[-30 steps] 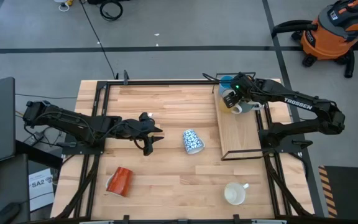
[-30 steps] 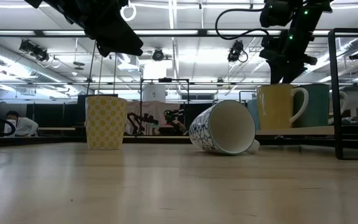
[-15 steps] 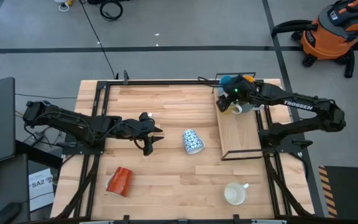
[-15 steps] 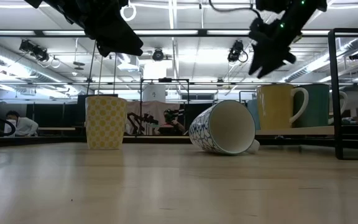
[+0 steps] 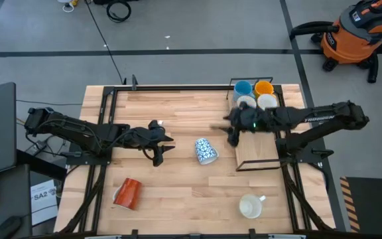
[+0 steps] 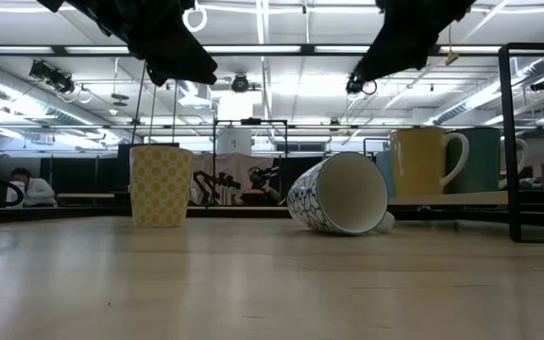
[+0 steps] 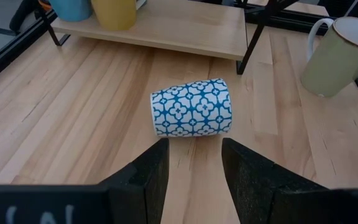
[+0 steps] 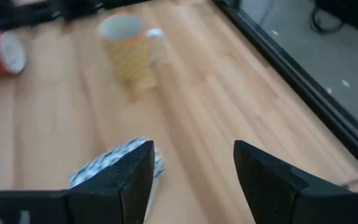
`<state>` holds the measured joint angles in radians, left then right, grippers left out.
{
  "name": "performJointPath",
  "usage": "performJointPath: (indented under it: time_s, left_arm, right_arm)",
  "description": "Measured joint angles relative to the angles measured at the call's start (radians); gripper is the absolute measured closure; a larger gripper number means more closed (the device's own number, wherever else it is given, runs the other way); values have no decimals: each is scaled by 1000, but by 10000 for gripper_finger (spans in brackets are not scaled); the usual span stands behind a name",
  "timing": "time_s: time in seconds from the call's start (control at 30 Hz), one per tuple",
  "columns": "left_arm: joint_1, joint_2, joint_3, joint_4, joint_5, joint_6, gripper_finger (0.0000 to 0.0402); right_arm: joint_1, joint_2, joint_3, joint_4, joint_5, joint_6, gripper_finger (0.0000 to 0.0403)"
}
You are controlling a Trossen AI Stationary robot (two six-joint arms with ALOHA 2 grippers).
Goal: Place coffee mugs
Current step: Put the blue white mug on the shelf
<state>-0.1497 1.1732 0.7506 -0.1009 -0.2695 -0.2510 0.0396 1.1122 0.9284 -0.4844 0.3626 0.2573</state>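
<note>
While the patterned mug [image 5: 205, 151] lies tipped on the counter [image 5: 178, 113] between both arms, the empty, spread right hand [image 5: 231, 135] is moving high above the counter, clear of the mug. The left hand [image 5: 162, 149], also spread and empty, is parked opposite.

The blue-and-white patterned mug [image 5: 205, 151] lies on its side between the left pincer [image 5: 163, 150] and the right pincer [image 5: 231, 133], straight ahead of the left one's spread fingers. A yellow checked mug [image 6: 161, 185] stands upright, beyond the patterned one as seen from the right pincer. A red mug [image 5: 127, 193] lies on its side, well apart from the left pincer. A cream mug [image 5: 251, 206] stands upright, well apart from the right pincer. Near the right pincer four stand clustered: blue mug [image 5: 243, 87], orange mug [image 5: 264, 87], yellow mug, and green mug.
</note>
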Motion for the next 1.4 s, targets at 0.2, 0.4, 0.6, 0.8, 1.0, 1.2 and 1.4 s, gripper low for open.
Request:
performJointPath:
  time_s: [0.2,0.4,0.6,0.8,1.0,1.2,1.4]
  left_arm:
    - [0,0,0,-2,0,0,246]
    - [0,0,0,-1,0,0,246]
    - [1,0,0,0,0,-22,246]
    - [1,0,0,0,0,-27,246]
    - [1,0,0,0,0,-27,246]
    - [1,0,0,0,0,-32,246]
    - [1,0,0,-3,0,-34,246]
  right_arm:
    - [186,13,-89,115,188,-54,177]
    - [238,15,-190,305,158,-77,177]
    - [238,15,-238,423,20,-82,177]
    - [243,15,-238,513,-77,-178,177]
    - [265,91,-154,513,-76,-259,178]
    - [280,262,-9,424,-22,-328,178]
    - [286,395,86,337,11,-366,178]
